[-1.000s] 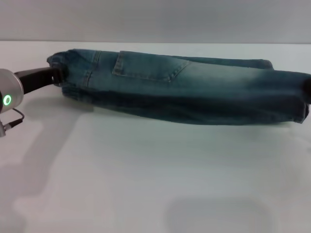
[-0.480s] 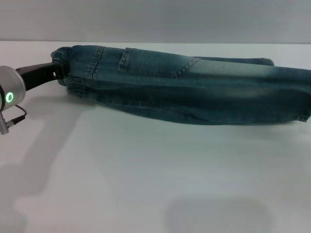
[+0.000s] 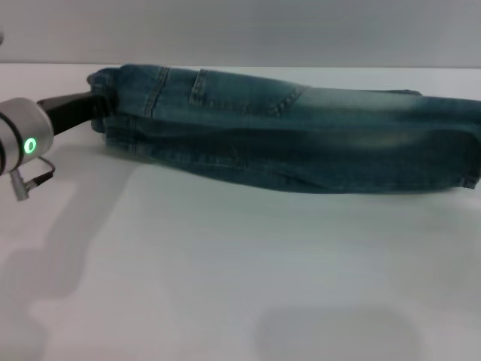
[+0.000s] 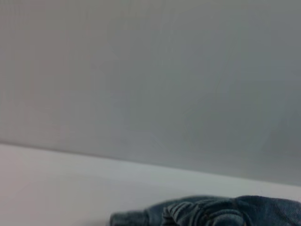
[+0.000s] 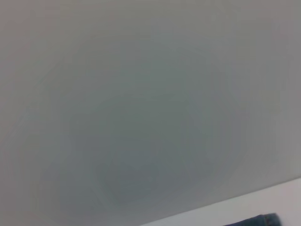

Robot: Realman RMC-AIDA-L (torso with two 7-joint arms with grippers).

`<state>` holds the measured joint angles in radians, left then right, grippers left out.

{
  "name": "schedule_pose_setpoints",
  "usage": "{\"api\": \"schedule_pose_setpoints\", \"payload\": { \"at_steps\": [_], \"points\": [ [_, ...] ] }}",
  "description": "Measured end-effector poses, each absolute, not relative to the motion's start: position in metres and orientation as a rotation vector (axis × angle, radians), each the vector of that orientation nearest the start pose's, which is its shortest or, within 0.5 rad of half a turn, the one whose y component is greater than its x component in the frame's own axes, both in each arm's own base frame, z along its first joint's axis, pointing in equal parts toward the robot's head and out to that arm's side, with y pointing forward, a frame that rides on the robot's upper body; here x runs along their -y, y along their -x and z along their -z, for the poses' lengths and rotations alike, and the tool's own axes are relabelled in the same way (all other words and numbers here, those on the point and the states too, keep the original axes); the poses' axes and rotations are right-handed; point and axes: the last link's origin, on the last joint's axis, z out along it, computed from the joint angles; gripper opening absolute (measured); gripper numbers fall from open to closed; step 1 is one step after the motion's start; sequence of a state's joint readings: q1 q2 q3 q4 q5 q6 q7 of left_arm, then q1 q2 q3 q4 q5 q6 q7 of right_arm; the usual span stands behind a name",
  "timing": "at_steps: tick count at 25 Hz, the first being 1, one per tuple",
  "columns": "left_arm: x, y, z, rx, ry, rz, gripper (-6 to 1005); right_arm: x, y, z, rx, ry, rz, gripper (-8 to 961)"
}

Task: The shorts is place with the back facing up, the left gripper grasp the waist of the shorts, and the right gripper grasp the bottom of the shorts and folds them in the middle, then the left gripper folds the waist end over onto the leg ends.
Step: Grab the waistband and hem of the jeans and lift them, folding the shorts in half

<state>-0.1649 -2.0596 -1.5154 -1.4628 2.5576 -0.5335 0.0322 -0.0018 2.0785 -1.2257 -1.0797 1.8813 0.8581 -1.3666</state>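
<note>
The blue denim shorts [image 3: 301,139] stretch across the far side of the white table [image 3: 225,263], doubled lengthwise, with one patch pocket [image 3: 240,94] facing up. My left gripper [image 3: 96,107], a black claw on a silver wrist with a green light, is shut on the waist of the shorts [image 3: 113,83] at the left end. The left wrist view shows the puckered waist [image 4: 207,212] close up. The bottom of the shorts [image 3: 467,162] reaches the head view's right edge. My right gripper is out of view; its wrist view shows only a scrap of denim [image 5: 256,220].
A grey wall [image 3: 240,30] rises just behind the table's far edge. Soft shadows lie on the tabletop under the shorts and near the front.
The left gripper has carried the waist a little farther away and to the right. The leg ends still run to the frame's edge.
</note>
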Motion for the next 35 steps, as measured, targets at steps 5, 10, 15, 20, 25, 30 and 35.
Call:
{"api": "schedule_pose_setpoints", "payload": {
  "at_steps": [5,10,15,20,25,30,35],
  "points": [
    [-0.381,0.222,-0.016,1.044,1.828,0.464,209,-0.326,-0.337,-0.064,-1.156,1.771,-0.875,75],
    [-0.404,0.219,-0.002,0.958,1.84,0.466,258,-0.342,-0.341,-0.073,-1.116,1.769,-0.887,81],
    [-0.414,0.216,0.001,0.94,1.84,0.466,349,-0.343,-0.337,-0.074,-1.083,1.783,-0.893,269],
    [-0.416,0.217,-0.002,0.934,1.821,0.483,440,-0.336,-0.327,-0.061,-1.068,1.871,-0.939,509],
    [-0.415,0.221,-0.004,0.963,1.827,0.45,696,-0.324,-0.319,-0.042,-1.019,1.978,-0.965,600],
    [-0.414,0.248,-0.006,1.068,1.814,0.334,812,-0.32,-0.318,-0.035,-1.033,2.011,-0.984,641],
    [-0.419,0.266,0.007,1.099,1.823,0.23,859,-0.316,-0.314,-0.034,-1.024,2.036,-1.016,639]
  ]
}}
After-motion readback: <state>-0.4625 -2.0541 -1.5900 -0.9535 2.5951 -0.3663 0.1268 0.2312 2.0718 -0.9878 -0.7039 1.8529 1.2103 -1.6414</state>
